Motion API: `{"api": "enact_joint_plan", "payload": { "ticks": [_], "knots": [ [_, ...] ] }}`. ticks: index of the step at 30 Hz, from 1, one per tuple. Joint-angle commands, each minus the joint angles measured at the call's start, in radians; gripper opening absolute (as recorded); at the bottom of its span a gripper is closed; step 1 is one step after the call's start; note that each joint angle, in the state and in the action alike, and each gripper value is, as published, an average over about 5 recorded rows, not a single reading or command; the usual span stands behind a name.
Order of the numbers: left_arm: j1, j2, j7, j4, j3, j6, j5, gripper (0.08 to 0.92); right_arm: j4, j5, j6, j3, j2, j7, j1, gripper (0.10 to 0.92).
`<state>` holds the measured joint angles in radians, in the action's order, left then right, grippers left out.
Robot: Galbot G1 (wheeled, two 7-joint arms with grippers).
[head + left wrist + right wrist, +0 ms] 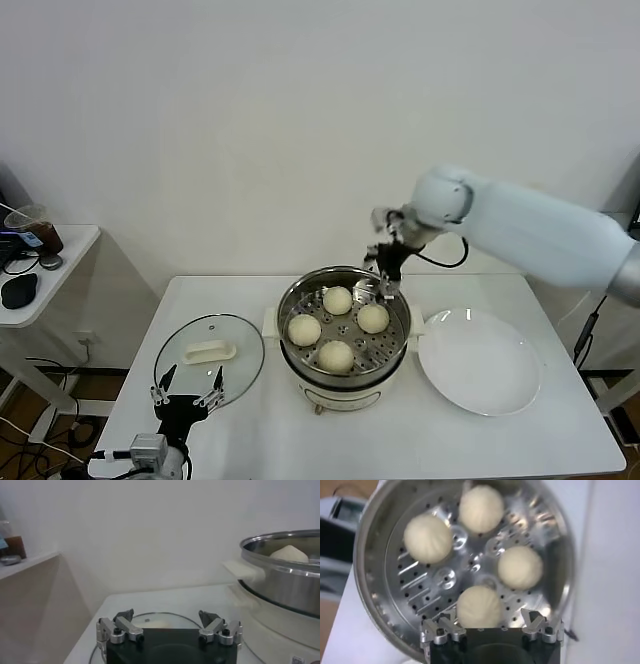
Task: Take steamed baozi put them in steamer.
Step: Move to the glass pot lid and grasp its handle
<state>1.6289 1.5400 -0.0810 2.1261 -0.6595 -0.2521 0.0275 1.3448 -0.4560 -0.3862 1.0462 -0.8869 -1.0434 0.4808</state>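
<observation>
The right gripper (386, 284) is hovering just right of frame centre, over the far rim of the steamer (343, 368), its jaws standing apart and holding nothing. Four baozi (479, 607) are sitting on the perforated tray inside. At lower left, the left gripper (187, 389) is waiting spread wide beside the lid (209, 354) on the counter (300, 440). A plate (480, 362) is lying at right.

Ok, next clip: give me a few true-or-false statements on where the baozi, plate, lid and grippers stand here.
1. All four baozi sit in the steamer. True.
2. The white plate holds one bun. False: it is bare.
3. The glass lid covers the steamer. False: it lies on the table to the steamer's left.
4. The right gripper is open above the steamer's far rim. True.
5. The left gripper grips the lid. False: it is open, near the lid.
</observation>
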Motion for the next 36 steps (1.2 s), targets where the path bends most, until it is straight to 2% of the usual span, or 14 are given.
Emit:
{"api": "enact_joint_plan", "payload": {
  "ticks": [1,6,11,18,24,30,33,36],
  "knots": [
    [0.016,0.008,0.020,-0.005,0.010,0.035,-0.015,0.823,0.105,-0.170,0.102,-0.709,0.265,0.393,-0.376,0.823],
    [0.036,0.020,0.042,-0.015,0.029,0.081,-0.011,0.823,0.153,-0.156,0.141,-1.157,0.289,0.530,-0.765,0.823],
    [0.049,0.023,0.084,-0.034,0.029,0.146,-0.007,0.823,0.205,-0.148,0.194,-1.573,0.195,0.666,-1.130,0.823],
    [0.028,0.006,0.131,-0.055,0.011,0.196,0.040,0.823,0.331,-0.138,0.229,-1.947,-0.117,0.888,-1.525,0.823],
    [-0.021,-0.025,0.131,-0.101,-0.017,0.219,0.229,0.823,0.428,-0.075,0.310,-2.045,-0.400,0.954,-1.782,0.823],
    [-0.109,-0.060,0.144,-0.184,-0.058,0.269,0.581,0.823,0.478,-0.028,0.320,-2.034,-0.514,0.976,-1.894,0.823],
    [-0.160,-0.094,0.177,-0.235,-0.065,0.299,0.962,0.823,0.480,-0.009,0.323,-2.024,-0.513,0.983,-1.909,0.823],
    [-0.175,-0.171,0.204,-0.278,-0.024,0.311,1.278,0.823,0.489,0.004,0.323,-2.022,-0.514,0.983,-1.914,0.823]
  ]
}}
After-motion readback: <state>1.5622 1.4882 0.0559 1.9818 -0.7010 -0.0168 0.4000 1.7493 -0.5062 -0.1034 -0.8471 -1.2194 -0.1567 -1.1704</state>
